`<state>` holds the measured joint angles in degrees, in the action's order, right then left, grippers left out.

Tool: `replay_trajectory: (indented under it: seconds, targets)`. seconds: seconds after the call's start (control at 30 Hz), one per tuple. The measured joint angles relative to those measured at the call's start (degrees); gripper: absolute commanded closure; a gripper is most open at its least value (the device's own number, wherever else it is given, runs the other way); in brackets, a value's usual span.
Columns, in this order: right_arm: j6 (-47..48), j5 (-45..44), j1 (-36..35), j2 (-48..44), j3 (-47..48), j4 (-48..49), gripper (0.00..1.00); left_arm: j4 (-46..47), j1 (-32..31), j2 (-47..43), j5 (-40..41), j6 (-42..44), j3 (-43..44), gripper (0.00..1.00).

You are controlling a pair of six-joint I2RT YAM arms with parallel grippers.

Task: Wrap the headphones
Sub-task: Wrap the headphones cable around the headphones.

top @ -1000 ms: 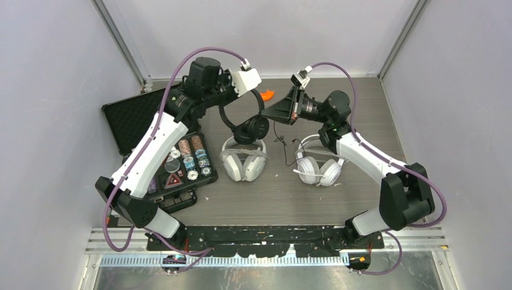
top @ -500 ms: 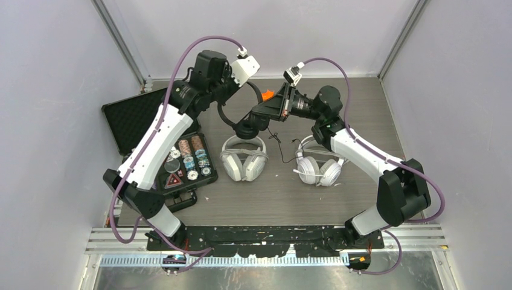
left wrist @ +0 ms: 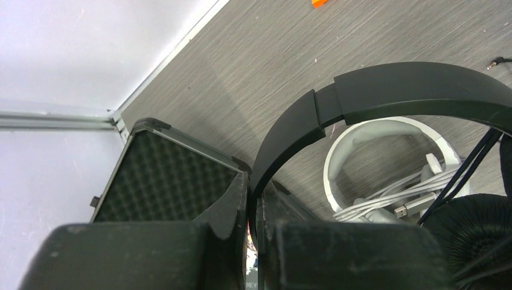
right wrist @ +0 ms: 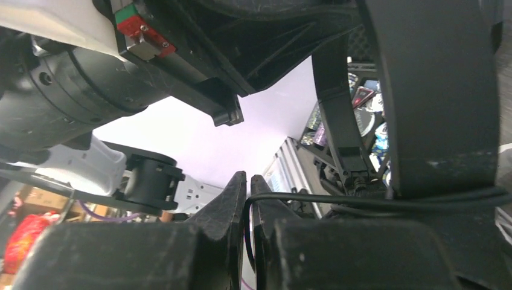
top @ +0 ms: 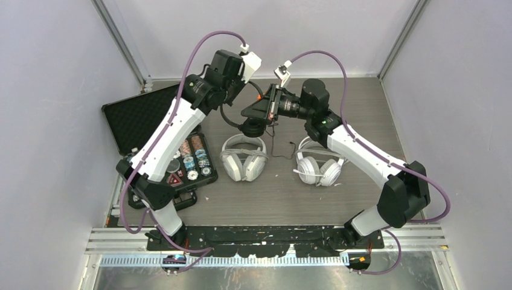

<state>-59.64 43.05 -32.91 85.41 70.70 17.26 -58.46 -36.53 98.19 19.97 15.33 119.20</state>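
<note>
The left fingers (left wrist: 240,202) are clamped shut on the headband of the black headphones (left wrist: 410,87). They hold the headphones in the air above the grey bench (top: 362,109), near the middle of its far edge. The right fingers (right wrist: 238,193), almost closed, pinch the thin black cable (right wrist: 362,202) close beside them. A white headset (top: 243,160) lies flat at the middle of the bench. A second white headset (top: 319,168) lies near it, towards the right edge. An open black case (top: 136,118) holding poker chips (top: 193,158) sits by the left edge.
</note>
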Motion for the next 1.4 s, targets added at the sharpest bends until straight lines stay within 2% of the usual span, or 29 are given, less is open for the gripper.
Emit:
replay_trajectory:
  seconds: [0.3,0.5,1.03,1.4]
  targets:
    - [13.51,-7.93,-3.39,-1.62,2.12,-12.24,0.88,-3.45,-0.48,1.84,4.2,-7.74,5.18,1.0]
    - [21.84,-13.94,-5.33,-4.48,1.79,-15.89,0.87,-6.23,-0.48,3.82,5.18,-14.78,9.75,1.0]
    - [36.89,-29.14,-10.67,-8.66,-3.69,-16.44,0.85,-6.67,-0.48,4.09,6.43,-25.18,13.6,1.0]
    - [41.55,-37.07,-12.5,-10.86,-8.68,-14.38,0.85,-6.6,-0.48,4.24,5.86,-28.89,16.98,1.0]
